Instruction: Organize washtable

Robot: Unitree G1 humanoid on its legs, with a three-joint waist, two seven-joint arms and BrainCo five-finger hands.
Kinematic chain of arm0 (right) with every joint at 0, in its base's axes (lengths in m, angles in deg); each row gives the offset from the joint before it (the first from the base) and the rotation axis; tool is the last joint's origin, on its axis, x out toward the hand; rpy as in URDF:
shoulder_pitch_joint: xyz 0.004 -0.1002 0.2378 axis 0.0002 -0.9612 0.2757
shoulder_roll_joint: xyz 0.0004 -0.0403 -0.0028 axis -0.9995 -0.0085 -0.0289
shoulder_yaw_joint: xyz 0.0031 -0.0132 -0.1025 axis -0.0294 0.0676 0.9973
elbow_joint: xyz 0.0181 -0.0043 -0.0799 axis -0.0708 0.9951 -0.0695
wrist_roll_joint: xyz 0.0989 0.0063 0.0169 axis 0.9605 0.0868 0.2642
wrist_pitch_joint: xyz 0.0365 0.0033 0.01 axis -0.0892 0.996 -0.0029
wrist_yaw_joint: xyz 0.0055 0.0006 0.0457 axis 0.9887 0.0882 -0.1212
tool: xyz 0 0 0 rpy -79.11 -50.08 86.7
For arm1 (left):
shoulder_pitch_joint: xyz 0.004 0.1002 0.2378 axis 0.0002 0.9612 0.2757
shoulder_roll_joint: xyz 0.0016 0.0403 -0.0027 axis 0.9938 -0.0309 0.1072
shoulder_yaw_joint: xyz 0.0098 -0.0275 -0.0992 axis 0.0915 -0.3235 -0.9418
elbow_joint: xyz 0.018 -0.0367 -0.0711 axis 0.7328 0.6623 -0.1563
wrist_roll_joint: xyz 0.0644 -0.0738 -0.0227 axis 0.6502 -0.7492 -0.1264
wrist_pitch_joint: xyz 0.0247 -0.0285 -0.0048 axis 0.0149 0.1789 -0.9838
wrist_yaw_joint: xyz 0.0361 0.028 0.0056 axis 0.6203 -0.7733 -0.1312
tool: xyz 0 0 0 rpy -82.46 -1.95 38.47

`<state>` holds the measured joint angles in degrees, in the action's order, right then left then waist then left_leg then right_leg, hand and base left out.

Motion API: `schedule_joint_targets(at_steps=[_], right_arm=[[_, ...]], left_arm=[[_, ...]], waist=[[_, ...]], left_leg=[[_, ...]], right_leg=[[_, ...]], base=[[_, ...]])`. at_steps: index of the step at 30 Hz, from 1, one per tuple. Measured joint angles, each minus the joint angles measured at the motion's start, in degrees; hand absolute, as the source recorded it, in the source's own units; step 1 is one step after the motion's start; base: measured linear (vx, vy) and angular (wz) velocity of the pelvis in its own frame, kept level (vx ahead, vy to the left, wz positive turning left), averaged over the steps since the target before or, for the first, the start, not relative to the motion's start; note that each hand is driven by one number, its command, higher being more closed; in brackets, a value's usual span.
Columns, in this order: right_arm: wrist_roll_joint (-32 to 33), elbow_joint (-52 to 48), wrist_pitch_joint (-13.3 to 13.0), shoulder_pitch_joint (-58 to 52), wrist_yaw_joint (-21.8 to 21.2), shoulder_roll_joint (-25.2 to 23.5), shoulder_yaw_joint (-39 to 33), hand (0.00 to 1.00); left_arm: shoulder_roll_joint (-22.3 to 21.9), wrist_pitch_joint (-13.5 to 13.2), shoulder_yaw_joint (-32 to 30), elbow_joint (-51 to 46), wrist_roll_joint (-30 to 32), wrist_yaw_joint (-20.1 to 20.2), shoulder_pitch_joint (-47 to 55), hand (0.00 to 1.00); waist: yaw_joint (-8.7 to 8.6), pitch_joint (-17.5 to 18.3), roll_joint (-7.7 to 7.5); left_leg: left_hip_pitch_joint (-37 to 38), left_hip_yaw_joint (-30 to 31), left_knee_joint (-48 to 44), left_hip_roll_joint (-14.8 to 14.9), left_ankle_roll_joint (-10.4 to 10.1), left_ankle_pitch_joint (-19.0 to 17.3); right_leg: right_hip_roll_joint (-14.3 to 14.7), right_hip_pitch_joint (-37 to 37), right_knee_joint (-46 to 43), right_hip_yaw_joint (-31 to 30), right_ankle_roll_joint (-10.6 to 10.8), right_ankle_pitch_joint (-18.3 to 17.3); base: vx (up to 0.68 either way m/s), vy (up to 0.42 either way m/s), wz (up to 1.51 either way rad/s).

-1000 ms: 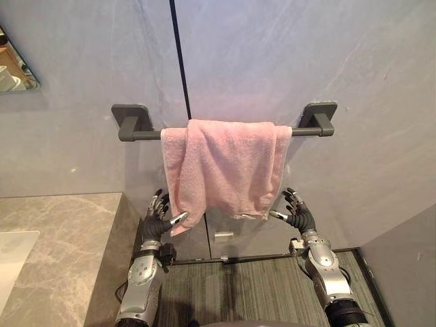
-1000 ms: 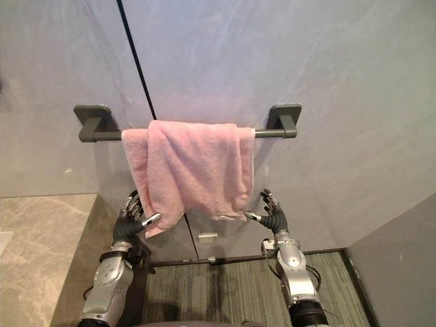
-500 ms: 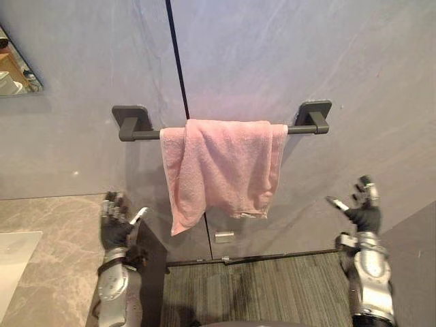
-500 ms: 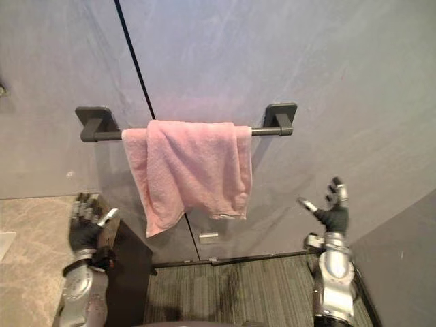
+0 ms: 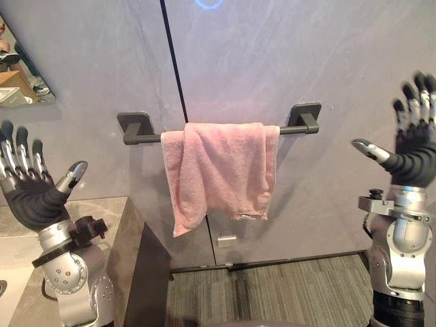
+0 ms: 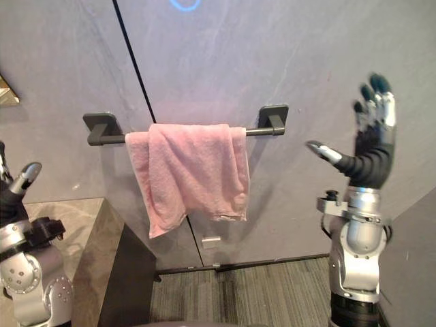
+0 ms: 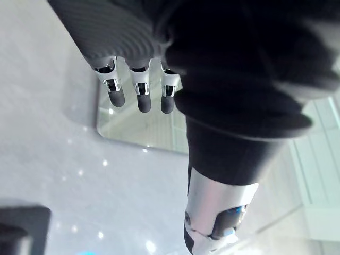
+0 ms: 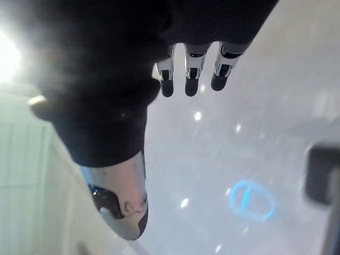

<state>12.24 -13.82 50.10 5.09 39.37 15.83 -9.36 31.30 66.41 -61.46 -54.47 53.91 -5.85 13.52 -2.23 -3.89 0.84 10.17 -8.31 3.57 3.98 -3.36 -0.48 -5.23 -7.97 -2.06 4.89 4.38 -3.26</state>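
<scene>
A pink towel (image 5: 221, 170) hangs folded over a dark grey wall rail (image 5: 146, 137), one lower corner drooping further down on the left. My left hand (image 5: 30, 194) is raised at the far left, open, fingers straight up and thumb spread, well apart from the towel. On the far right my right hand (image 5: 412, 153) is lifted too, open with its palm turned inward, holding nothing. In the wrist views the left hand's fingers (image 7: 139, 90) and the right hand's fingers (image 8: 191, 74) point at the ceiling and upper wall.
A marble washtable top (image 5: 112, 225) with a dark side panel stands at the lower left, below my left arm. A mirror corner (image 5: 20, 78) shows at the upper left. Striped grey floor (image 5: 272, 296) lies below the towel, with a small wall outlet (image 5: 227, 240) near it.
Both hands have risen from beside the towel's lower edge and spread far outward to the sides. The camera has tilted slightly; the towel hangs untouched.
</scene>
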Motion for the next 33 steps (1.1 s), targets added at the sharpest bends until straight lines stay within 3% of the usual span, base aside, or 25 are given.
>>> schedule_joint_targets(at_steps=[7,15,22,29,33], right_arm=[[5.90,-2.87,-1.13,8.46,-6.47,6.79,18.80,0.00],[5.80,-2.87,-1.09,10.27,-7.85,12.62,26.93,0.00],[6.26,-2.86,-1.12,11.71,-8.13,16.46,33.29,0.00],[8.01,-0.62,-0.84,11.64,-10.60,21.32,40.04,0.00],[7.92,4.47,0.43,11.17,-11.72,21.31,42.51,0.00]], left_arm=[[6.48,-0.99,13.76,-1.91,-5.87,6.33,-4.22,0.00],[10.97,-0.76,25.58,-1.74,-9.06,11.82,-6.19,0.00],[16.32,1.00,37.14,1.21,-11.29,16.79,-8.48,0.00],[19.97,1.69,42.40,5.59,-13.00,19.42,-8.80,0.00],[20.41,3.47,44.35,10.79,-13.13,19.60,-8.80,0.00]], waist=[[0.23,0.94,0.07],[0.11,1.26,0.06],[-0.01,1.28,0.06],[-0.07,1.31,-0.03],[-0.02,1.30,-0.03]], left_leg=[[0.69,-0.05,0.16,-0.05,0.01,0.03],[1.25,-0.52,0.52,-0.04,0.00,0.05],[1.31,-0.89,0.74,-0.04,0.00,0.05],[0.96,-1.34,1.42,-0.07,-0.04,0.12],[0.55,-1.31,1.46,-0.07,-0.04,0.12]], right_leg=[[-0.01,-0.64,-0.05,-0.06,0.00,0.00],[0.07,-0.75,-0.01,-0.36,0.00,0.01],[0.10,-0.57,0.05,-0.47,0.01,0.01],[0.16,0.30,0.09,-0.82,0.02,0.02],[0.15,0.70,0.11,-0.76,0.02,0.01]], base=[[-0.04,-0.009,-0.01],[-0.01,-0.006,-0.02],[-0.01,-0.006,-0.01],[0.00,-0.006,-0.03],[0.00,0.000,0.00]])
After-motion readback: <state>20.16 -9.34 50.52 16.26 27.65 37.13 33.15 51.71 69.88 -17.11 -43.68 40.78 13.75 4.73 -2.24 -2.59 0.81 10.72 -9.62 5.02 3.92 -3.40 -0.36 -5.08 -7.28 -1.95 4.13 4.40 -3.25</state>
